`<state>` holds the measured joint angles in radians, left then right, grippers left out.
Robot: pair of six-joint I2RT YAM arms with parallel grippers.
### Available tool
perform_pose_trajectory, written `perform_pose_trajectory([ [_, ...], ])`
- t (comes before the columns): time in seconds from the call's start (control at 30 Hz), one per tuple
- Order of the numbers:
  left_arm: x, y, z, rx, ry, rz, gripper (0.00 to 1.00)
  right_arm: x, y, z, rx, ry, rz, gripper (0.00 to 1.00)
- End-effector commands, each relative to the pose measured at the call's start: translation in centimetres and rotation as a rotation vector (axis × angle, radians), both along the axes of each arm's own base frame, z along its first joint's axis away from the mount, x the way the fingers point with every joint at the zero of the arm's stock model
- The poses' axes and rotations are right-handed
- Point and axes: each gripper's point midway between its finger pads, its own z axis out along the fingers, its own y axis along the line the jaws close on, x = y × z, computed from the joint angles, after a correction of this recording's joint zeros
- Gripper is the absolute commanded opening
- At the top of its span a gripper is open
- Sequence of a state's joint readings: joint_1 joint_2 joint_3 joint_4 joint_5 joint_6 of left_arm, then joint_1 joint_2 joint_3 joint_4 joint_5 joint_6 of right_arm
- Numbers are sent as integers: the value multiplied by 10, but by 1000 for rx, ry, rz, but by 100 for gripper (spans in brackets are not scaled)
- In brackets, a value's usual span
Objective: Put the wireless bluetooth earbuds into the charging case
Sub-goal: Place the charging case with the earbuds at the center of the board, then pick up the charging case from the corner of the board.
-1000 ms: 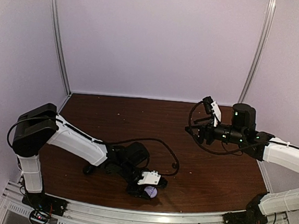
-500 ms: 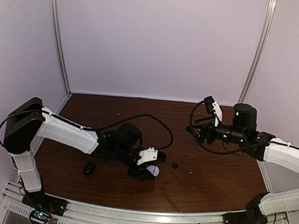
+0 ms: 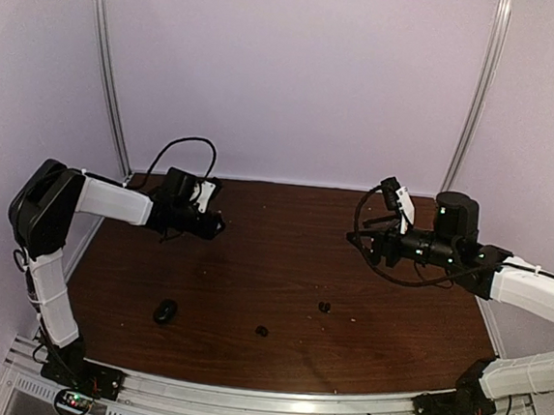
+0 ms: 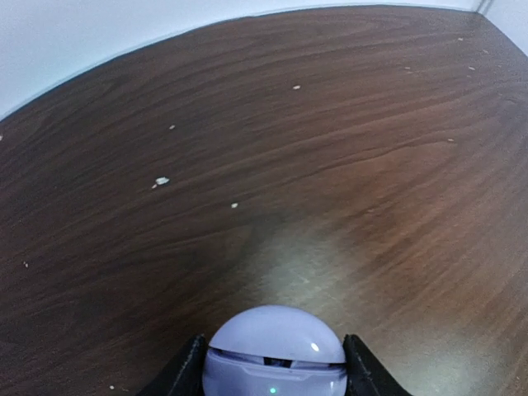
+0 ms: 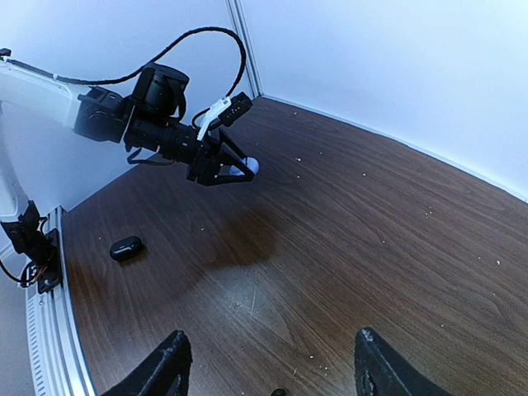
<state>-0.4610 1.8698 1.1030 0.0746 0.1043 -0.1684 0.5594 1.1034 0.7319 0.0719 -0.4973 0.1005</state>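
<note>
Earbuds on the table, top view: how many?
2: a black earbud mid-table, a second black earbud nearer the front edge. The larger black oval looks like a case. White ones may be hidden.

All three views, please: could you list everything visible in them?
Table: one, dark brown wood, beneath everything.
Buds: two, black, apart on the table, front middle.
Oval item: one, black, on the table, front left.
Lilac case: one, lilac, in the left claw, above the table's back left.
Walls: three, pale lilac, back and sides.
Arms: two, white and black, either side.
Left claw: one, black, shut on the lilac case.
Right claw: one, black, open, empty.
</note>
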Motion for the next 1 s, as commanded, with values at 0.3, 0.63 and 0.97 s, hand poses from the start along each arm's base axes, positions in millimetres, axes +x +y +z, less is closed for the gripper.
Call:
perform_pose_trajectory([
  [0.3,33,35,-57,89,139,220,48,2,-5,6,4,-29,-18,68],
  [0.63,30,40,1,38,57,253,96,8,-8,15,-11,-77,-49,78],
  [0.97,-20,70,108,-209,-147,349,98,29,-41,63,66,-244,-278,100],
])
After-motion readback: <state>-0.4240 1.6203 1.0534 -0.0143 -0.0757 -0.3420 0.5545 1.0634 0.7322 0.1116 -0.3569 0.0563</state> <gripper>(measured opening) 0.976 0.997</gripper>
